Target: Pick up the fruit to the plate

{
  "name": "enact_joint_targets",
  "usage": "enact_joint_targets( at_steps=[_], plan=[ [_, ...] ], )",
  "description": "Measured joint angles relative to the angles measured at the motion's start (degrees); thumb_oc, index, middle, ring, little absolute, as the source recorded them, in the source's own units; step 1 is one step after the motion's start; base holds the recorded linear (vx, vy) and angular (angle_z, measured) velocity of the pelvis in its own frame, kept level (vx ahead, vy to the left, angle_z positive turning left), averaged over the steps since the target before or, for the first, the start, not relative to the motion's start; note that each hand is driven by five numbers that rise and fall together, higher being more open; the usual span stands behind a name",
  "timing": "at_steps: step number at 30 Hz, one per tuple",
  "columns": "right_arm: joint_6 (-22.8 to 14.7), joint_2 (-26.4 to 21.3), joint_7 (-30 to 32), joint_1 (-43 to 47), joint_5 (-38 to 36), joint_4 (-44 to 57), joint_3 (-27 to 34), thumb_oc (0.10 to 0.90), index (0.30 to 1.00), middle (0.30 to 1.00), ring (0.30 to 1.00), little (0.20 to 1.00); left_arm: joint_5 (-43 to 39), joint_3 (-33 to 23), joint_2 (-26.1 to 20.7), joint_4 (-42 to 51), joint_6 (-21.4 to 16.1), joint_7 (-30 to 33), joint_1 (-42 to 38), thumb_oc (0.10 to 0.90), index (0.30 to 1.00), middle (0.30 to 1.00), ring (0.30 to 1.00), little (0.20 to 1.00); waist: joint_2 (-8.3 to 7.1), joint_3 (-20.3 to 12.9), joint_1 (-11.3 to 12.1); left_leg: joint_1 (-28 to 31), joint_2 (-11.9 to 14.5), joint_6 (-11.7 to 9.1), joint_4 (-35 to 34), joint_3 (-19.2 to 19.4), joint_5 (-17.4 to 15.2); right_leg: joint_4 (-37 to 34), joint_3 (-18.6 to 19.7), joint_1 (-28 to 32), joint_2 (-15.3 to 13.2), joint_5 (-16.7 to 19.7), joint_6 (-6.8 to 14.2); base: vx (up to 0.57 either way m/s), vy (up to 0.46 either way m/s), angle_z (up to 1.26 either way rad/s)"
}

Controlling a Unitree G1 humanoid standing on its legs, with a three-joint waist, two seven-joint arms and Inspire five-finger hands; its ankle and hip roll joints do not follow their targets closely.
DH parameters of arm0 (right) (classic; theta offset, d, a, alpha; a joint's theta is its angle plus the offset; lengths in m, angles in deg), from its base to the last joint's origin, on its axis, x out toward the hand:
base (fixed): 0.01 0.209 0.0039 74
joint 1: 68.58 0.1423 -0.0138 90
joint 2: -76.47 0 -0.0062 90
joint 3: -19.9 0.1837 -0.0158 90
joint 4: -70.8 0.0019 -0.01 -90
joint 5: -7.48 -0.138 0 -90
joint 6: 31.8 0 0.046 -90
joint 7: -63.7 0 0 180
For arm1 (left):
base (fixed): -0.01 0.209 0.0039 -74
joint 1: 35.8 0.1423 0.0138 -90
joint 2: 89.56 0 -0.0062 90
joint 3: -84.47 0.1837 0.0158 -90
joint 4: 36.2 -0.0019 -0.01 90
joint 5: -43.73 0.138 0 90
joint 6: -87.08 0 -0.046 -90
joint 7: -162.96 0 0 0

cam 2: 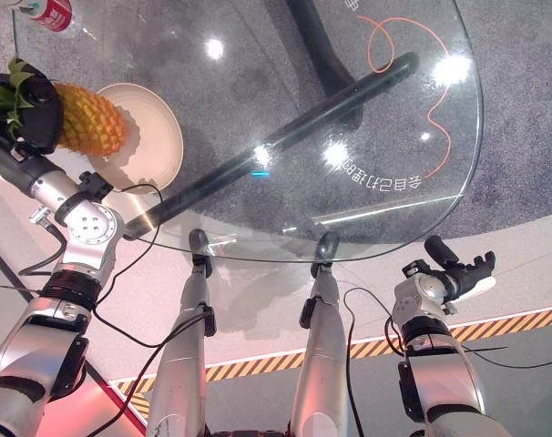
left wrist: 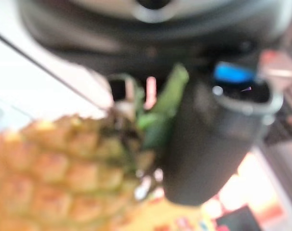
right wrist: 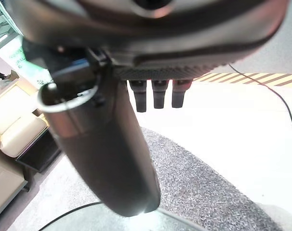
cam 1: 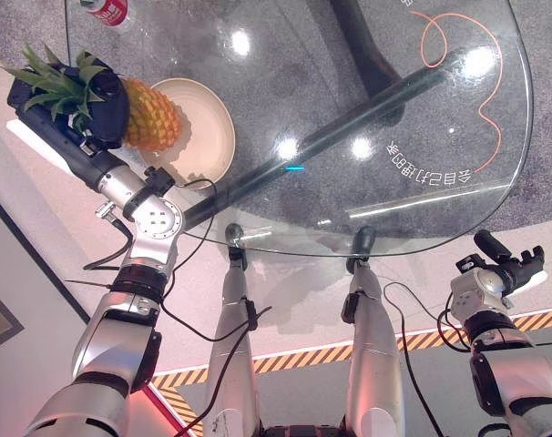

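The left hand (cam 1: 98, 100) is curled round the leafy crown of the pineapple (cam 1: 151, 116), holding the fruit at the far left of the round glass table (cam 1: 422, 200), its yellow body lying over the left edge of the cream plate (cam 1: 208, 137); whether it touches the plate I cannot tell. The right hand (cam 1: 517, 266) hangs near the right edge of the table, off the glass, fingers relaxed and holding nothing. A clear plastic bottle with a red label (cam 1: 107, 9) stands at the far left rim, beyond the plate.
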Motion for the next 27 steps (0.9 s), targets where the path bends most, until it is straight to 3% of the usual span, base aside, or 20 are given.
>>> enact_joint_targets(
  at_steps=[17,22,27],
  plan=[
    [0.22,0.03,-0.33,1.5,0.03,-0.01,-0.08,0.8,0.9,0.9,0.9,0.9,0.04,1.84,0.02,-2.61,-0.05,-1.57,-1.73,0.1,0.3,0.3,0.3,0.2,-0.94,0.05,-0.08,-0.97,0.16,-0.02,0.02,-0.15,0.01,-0.13,0.01,-0.76,0.24,0.08,-0.13,0.0,0.0,0.0],
    [5.06,0.04,-5.39,1.58,-3.45,-1.0,-0.07,0.8,0.9,0.9,0.9,0.9,0.05,1.81,-0.09,-2.6,-0.07,-2.28,-1.83,0.1,0.3,0.3,0.3,0.2,-1.35,0.0,-0.31,-0.94,0.24,-0.03,0.02,-0.18,0.01,-0.15,0.0,-0.74,0.31,0.08,-0.13,0.0,0.0,0.0],
    [13.66,0.39,-13.07,1.67,-7.2,-5.68,-0.12,0.8,0.9,0.9,0.9,0.9,0.06,1.81,-0.36,-2.6,-0.26,-2.41,-2.1,0.1,0.3,0.3,0.3,0.2,-2.04,-0.01,-0.13,-0.99,0.39,-0.13,0.05,-0.23,0.08,-0.15,-0.03,-0.74,0.48,0.1,-0.16,0.0,-0.006,0.0]
  ],
)
